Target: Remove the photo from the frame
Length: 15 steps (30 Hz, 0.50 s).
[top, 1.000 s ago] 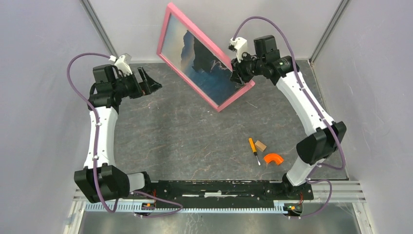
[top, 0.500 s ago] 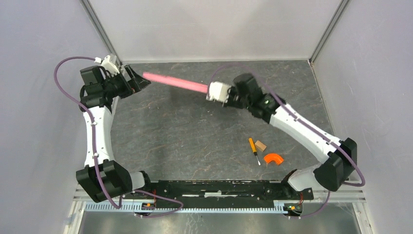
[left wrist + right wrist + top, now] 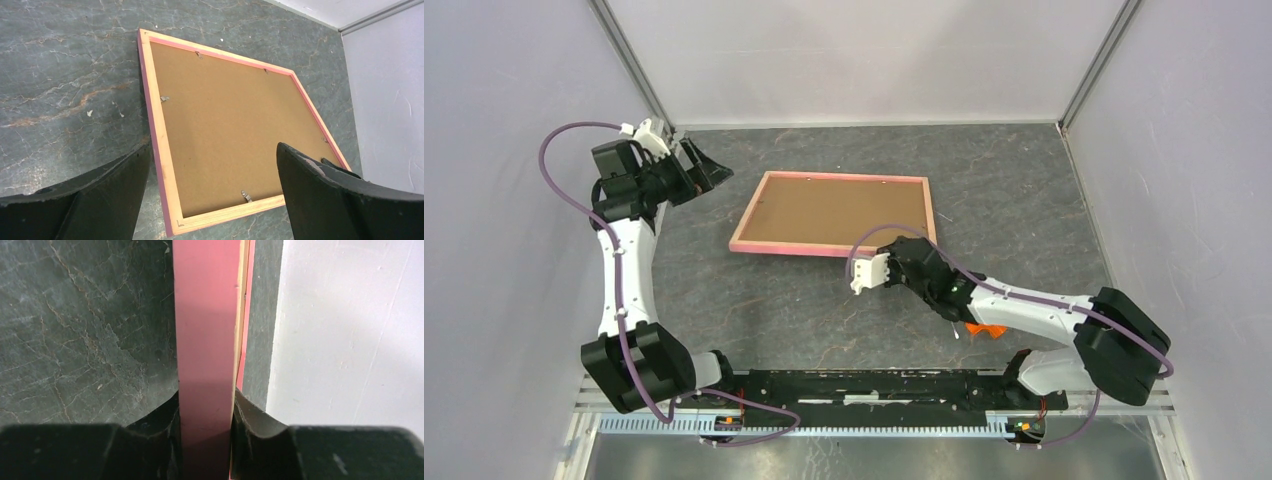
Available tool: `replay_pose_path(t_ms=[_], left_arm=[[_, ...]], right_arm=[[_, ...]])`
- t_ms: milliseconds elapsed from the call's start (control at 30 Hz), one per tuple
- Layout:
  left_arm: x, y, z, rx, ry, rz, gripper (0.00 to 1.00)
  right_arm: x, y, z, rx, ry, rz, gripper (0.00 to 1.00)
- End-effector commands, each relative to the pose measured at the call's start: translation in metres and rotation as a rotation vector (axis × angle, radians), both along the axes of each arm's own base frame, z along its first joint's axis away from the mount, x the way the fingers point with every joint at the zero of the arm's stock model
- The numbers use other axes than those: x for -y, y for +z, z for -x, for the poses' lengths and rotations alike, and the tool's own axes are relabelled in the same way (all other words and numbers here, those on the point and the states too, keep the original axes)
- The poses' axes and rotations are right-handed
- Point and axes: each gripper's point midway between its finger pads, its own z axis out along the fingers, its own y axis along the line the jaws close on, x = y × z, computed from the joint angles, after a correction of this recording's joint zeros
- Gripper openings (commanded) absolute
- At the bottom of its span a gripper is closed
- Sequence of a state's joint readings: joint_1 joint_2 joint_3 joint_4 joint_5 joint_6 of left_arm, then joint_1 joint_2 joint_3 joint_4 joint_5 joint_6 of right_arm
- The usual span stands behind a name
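Note:
The frame [image 3: 834,208] is held tilted over the table with its brown fibreboard back up and its pink rim around it. The photo is hidden, face down inside it. My right gripper [image 3: 907,252] is shut on the frame's pink rim [image 3: 205,315] at the near right corner, one finger [image 3: 250,412] on each side. My left gripper [image 3: 714,170] is open and empty, held above the table off the frame's far left corner. In the left wrist view the frame's back [image 3: 240,135] shows between its open fingers [image 3: 310,165], with a small metal tab [image 3: 244,195] at the near edge.
An orange curved piece [image 3: 985,328] peeks out under my right forearm at the near right, next to a screwdriver tip [image 3: 956,335]. White walls enclose the table on three sides. The dark marbled table top [image 3: 784,290] lies in front of the frame.
The frame, held tilted up at the back a second ago, has swung over and is now held back-up, its near edge still above the table. My right arm came down toward the near side with it. The left gripper shifted slightly back-left.

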State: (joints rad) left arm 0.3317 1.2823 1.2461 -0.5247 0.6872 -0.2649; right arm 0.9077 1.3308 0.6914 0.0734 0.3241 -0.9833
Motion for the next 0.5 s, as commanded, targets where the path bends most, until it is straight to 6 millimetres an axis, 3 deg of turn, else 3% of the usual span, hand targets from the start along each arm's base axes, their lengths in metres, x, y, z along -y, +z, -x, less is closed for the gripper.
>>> replay_pose_path(t_ms=[0,33,133,467], left_arm=[[0.003,0.006,0.000,0.043,-0.020,-0.001,1.00],[0.003,0.005,0.001,0.042,-0.026,-0.004,1.00],[0.003,-0.004,0.005,0.029,-0.033,-0.023,1.00],[0.004,-0.031,0.015,-0.015,-0.061,-0.054,1.00]], right_arm=[[-0.001,-0.003,0.002,0.101,0.066,-0.022,0.00],[0.001,-0.011,0.003,0.111,0.080,0.005,0.01],[0.003,-0.035,0.011,0.093,0.148,0.085,0.17],[0.004,-0.059,0.001,0.111,0.169,0.156,0.43]])
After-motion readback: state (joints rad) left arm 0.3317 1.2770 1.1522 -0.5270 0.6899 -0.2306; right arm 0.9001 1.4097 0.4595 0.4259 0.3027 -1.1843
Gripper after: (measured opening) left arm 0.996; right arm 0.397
